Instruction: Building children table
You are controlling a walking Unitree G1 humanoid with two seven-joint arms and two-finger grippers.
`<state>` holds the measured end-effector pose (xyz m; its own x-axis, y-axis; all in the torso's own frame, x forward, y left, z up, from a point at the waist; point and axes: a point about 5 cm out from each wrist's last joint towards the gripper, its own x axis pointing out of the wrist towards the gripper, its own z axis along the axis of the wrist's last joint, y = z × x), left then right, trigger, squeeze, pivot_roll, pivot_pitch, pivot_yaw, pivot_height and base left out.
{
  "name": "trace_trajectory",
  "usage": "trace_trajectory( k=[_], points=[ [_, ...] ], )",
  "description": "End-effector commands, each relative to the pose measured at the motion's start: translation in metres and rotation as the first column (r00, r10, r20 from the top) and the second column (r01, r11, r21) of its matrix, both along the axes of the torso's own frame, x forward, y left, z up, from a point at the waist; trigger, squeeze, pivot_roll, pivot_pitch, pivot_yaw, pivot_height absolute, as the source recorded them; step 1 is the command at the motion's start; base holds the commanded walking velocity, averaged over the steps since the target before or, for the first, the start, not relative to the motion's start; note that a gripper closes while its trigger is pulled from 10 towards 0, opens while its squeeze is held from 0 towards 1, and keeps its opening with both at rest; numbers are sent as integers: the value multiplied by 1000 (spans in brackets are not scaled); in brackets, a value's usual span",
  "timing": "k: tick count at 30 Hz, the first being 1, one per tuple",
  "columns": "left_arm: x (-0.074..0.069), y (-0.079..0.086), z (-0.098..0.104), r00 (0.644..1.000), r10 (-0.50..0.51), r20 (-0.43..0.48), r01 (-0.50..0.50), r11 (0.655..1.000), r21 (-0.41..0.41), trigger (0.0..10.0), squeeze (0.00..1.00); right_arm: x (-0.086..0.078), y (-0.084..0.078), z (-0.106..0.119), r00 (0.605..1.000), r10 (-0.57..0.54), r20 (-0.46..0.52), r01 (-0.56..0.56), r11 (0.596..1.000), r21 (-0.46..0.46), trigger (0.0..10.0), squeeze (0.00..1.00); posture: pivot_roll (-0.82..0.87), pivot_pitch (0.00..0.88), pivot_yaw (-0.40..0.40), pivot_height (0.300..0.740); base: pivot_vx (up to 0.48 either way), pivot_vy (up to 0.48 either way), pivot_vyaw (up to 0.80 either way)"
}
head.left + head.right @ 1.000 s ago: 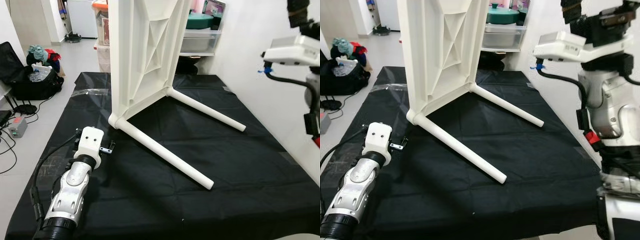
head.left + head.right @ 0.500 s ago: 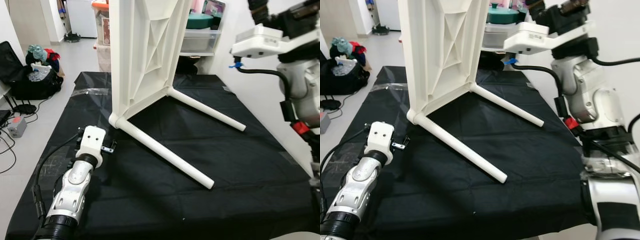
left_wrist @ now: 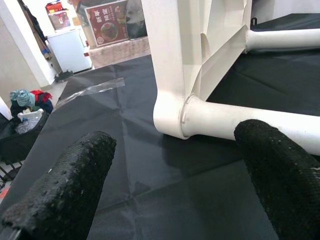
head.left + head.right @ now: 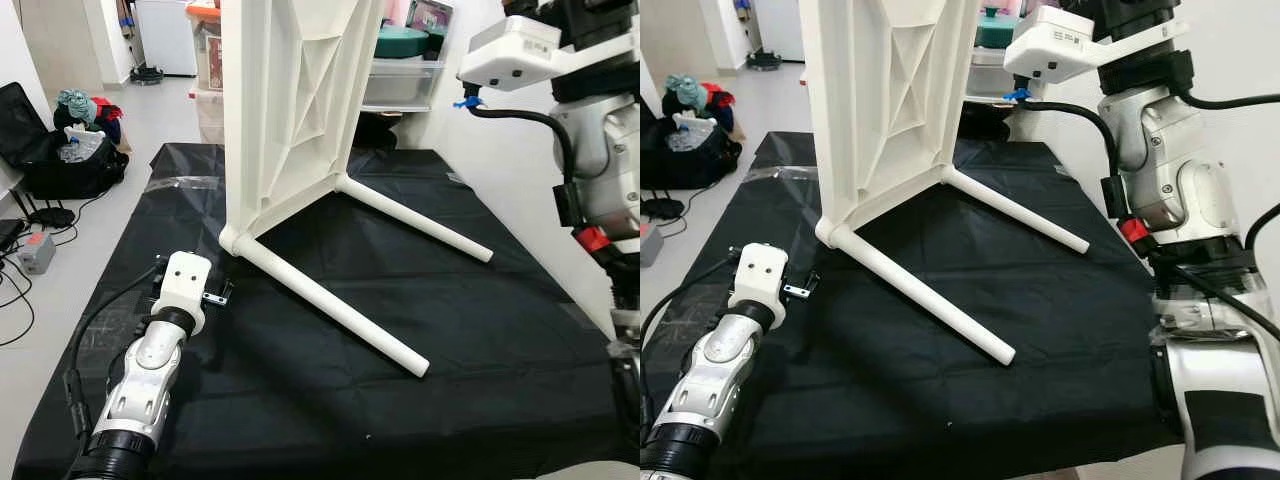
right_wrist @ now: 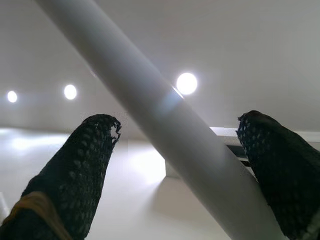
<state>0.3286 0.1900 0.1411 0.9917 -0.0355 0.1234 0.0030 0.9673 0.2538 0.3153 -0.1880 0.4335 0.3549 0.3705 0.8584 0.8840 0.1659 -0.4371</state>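
White kids table point(image 4: 290, 110) stands on its edge on the black cloth point(image 4: 400, 290), centre-upper frame, two legs already in and lying along the cloth: near leg point(image 4: 330, 310) runs to lower centre, far leg point(image 4: 415, 218) runs right.

Left tool point(image 3: 165, 170) sits low at lower left of the eye view, just short of the near-leg socket point(image 3: 182, 115); fingers point(image 3: 65, 185) spread wide, holding nothing. Right tool point(image 5: 175, 165) is raised high at upper right; its fingers point(image 5: 75, 170) are wide apart with a white rod, likely a table leg point(image 5: 165, 135), crossing between them. Can't tell if it touches the pads; looks unclamped.

Risks, judged:
- Table balances on one edge plus two legs, so a push from the left tool at the socket or a knock from the right arm point(image 4: 1160, 170) could tip it over
- Rod between open fingers may slip or swing if the arm moves before closing
- Seating a third leg up high means pressing against an unbraced top, so the table may slide on the cloth or the leg may go in crooked

Around: storage bins point(image 4: 400, 75) behind the table at upper centre, white wall point(image 4: 520, 150) close on the right limiting right-arm swing, bag with clothes point(image 4: 70, 140) and cables point(image 4: 20, 270) on the floor at left. Cloth is wrinkled and could bunch under a sliding leg
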Motion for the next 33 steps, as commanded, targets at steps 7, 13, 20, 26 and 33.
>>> trace_trajectory(
  k=[7, 13, 20, 26, 33],
  points=[
    [1, -2, -3, 1000, -4, -11, 5, 1000, 17, 10000, 0, 1, -5, 17, 999, -51, 6, 51, 999, 4, 10000, 0, 23, 0, -94, 740, 0, 0, 0],
    [2, -1, -3, 1000, -6, -13, 6, 1000, 21, 10000, 0, 8, -7, 23, 997, -80, -14, 81, 996, 28, 10000, 0, 32, 0, -100, 740, 0, 0, 0],
    [0, 1, -3, 1000, 0, -13, 0, 1000, 22, 10000, 0, 14, -12, 20, 993, -100, -58, 104, 993, 61, 10000, 0, 35, 0, -103, 740, 0, 0, 0],
    [0, 1, -4, 1000, 1, -15, -1, 1000, 24, 10000, 0, 23, -23, 14, 986, -55, -157, 82, 982, 170, 0, 0, 40, 0, -102, 740, 0, 0, 0],
    [0, 2, -4, 1000, 5, -17, -5, 1000, 29, 10000, 0, 24, -25, 13, 985, -5, -172, 39, 979, 198, 0, 0, 40, 0, -103, 740, 0, 0, 0]
  ],
)
